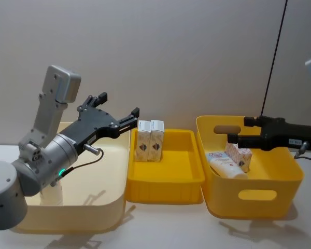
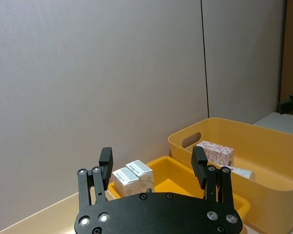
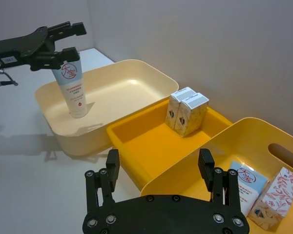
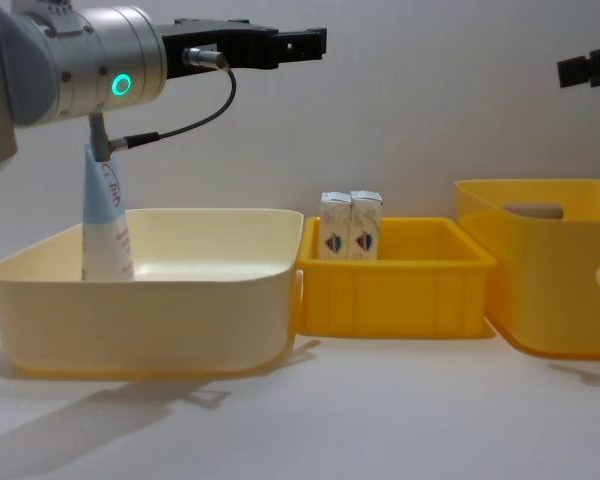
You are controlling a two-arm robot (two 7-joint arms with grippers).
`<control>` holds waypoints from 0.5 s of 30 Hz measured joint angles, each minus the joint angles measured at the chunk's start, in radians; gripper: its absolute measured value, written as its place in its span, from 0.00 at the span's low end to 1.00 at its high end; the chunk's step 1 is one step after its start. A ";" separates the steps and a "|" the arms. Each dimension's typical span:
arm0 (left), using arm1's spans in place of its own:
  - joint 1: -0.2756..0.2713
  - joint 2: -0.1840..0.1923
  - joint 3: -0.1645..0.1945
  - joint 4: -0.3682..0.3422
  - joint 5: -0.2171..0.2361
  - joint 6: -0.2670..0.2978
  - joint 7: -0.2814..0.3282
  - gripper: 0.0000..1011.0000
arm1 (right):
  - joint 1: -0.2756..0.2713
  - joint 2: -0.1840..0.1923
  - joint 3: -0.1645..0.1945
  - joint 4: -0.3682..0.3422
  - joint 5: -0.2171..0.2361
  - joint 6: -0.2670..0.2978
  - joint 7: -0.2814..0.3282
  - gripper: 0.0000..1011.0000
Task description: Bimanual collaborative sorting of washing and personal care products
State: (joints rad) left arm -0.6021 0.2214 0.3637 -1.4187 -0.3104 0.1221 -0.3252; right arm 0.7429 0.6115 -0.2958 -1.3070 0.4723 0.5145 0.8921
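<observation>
A light-blue tube [image 3: 73,85] with a red mark stands upright in the cream bin [image 1: 93,207], also seen from the side [image 4: 105,215]. My left gripper [image 1: 119,105] hovers open and empty above that bin, past the tube. Two white cartons [image 1: 149,140] stand side by side at the back left of the shallow yellow tray [image 1: 166,189]. In the tall yellow bin [image 1: 254,197] lie another tube [image 1: 228,167] and a red-patterned carton [image 1: 239,155]. My right gripper [image 1: 240,129] hangs open and empty over that bin.
The three bins stand in a row close to a grey wall, cream on the left, shallow tray in the middle, tall handled bin on the right. A black seam in the wall runs down behind the tall bin. Bare white table [image 4: 380,410] lies in front.
</observation>
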 joint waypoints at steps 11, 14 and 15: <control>0.000 0.000 0.000 0.000 0.000 0.000 0.000 0.99 | -0.040 0.032 -0.050 -0.068 -0.049 -0.089 0.011 0.99; 0.000 0.000 0.000 0.000 0.000 0.000 0.000 0.99 | -0.053 0.044 -0.070 -0.091 -0.072 -0.118 0.011 0.99; 0.000 0.000 0.000 0.000 0.000 0.000 0.000 0.99 | -0.056 0.047 -0.075 -0.098 -0.078 -0.124 0.010 0.99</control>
State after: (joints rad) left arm -0.6021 0.2214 0.3637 -1.4187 -0.3104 0.1221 -0.3253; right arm 0.6873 0.6580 -0.3706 -1.4052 0.3943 0.3901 0.9025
